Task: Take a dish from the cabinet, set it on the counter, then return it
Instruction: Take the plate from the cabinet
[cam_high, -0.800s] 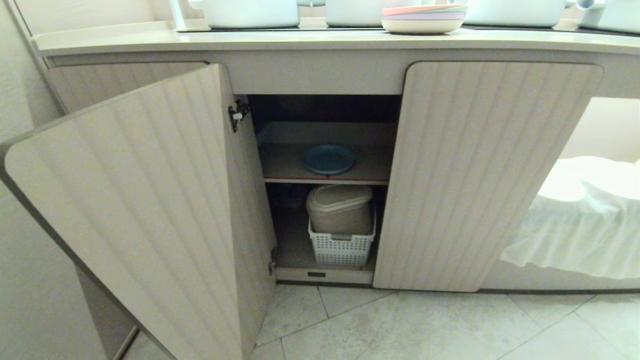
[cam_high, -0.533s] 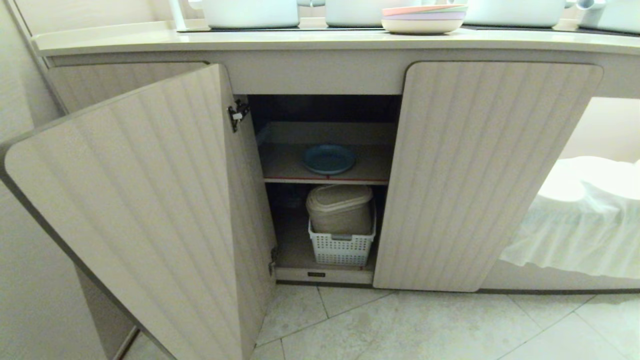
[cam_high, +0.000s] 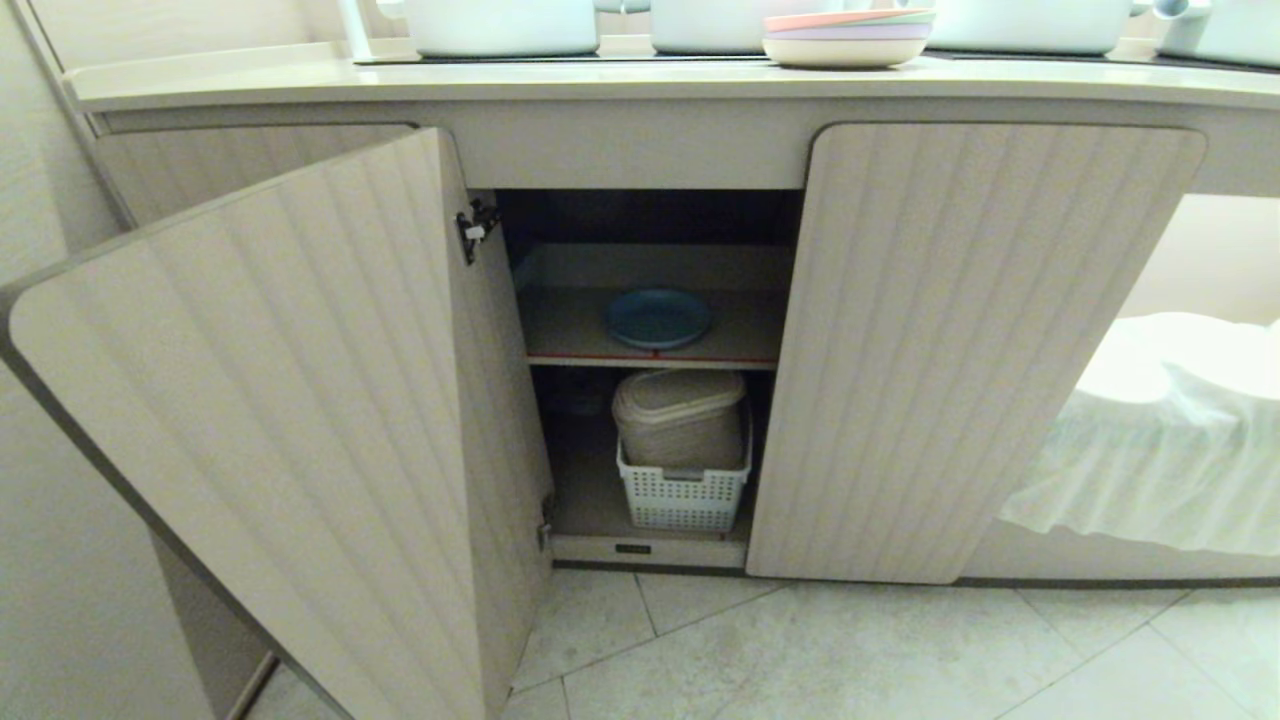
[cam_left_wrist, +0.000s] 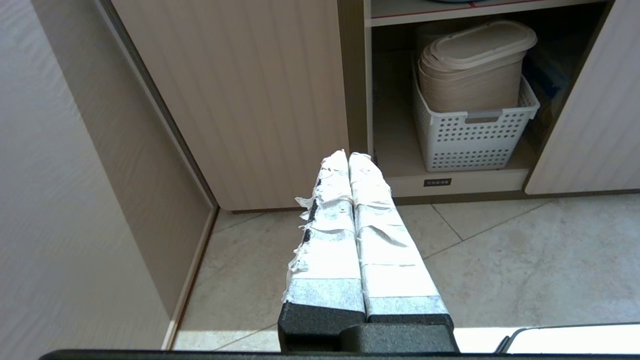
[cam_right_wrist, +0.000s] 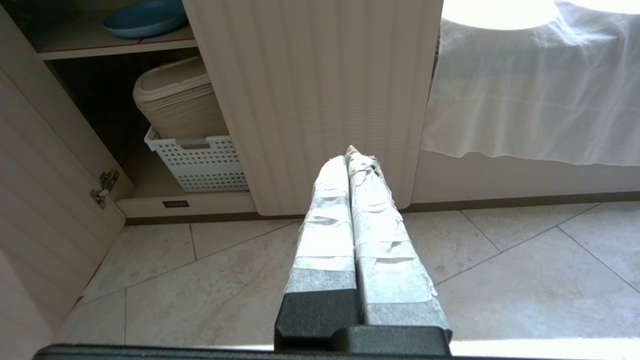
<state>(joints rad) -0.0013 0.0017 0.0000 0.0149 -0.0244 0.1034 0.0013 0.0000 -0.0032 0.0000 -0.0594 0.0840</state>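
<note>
Lying flat on cabinet (cam_high: 950, 330) shelf (cam_high: 570, 330): dish (cam_high: 657, 318), rim up.

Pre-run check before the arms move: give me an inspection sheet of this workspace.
Surface: counter runs along the top, carrying white pots and a stack of pastel plates.
Job's things: blue dish lies flat on the cabinet inner shelf; left door swung wide open, right door closed.
Clutter: white perforated basket holding a beige lidded bin, below the shelf.
Grippers: left pincer and right pincer both shut, empty, low above the floor.
Cables: nothing seen.
Surroundings: tiled floor; white cloth draped to the right.
</note>
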